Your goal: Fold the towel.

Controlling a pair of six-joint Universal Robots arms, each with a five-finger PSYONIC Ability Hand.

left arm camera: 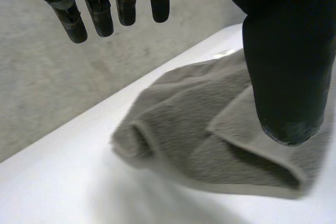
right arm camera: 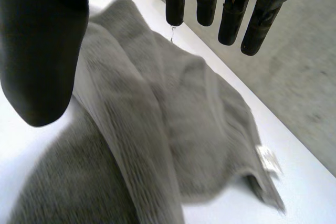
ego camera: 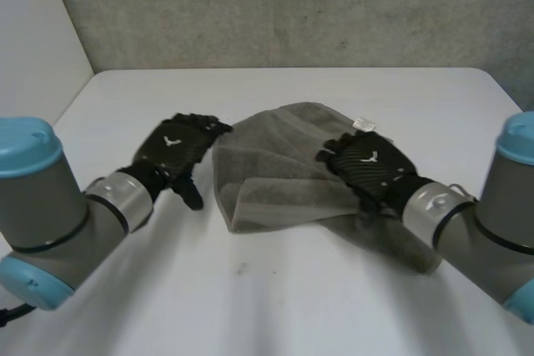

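One white table (ego camera: pixel 275 298) carries the towel, with a rough grey wall (ego camera: pixel 292 6) rising behind it; the grey terry towel (ego camera: pixel 279 177) lies rumpled and partly doubled over at mid-table, a small white label (ego camera: pixel 365 123) at its far right edge; the left hand (ego camera: pixel 177 147) sits just beside the towel's left edge, fingers straight and apart from the thumb, holding nothing; the right hand (ego camera: pixel 369 160) is over the towel's right part, fingers likewise straight, thumb wide, gripping no cloth.
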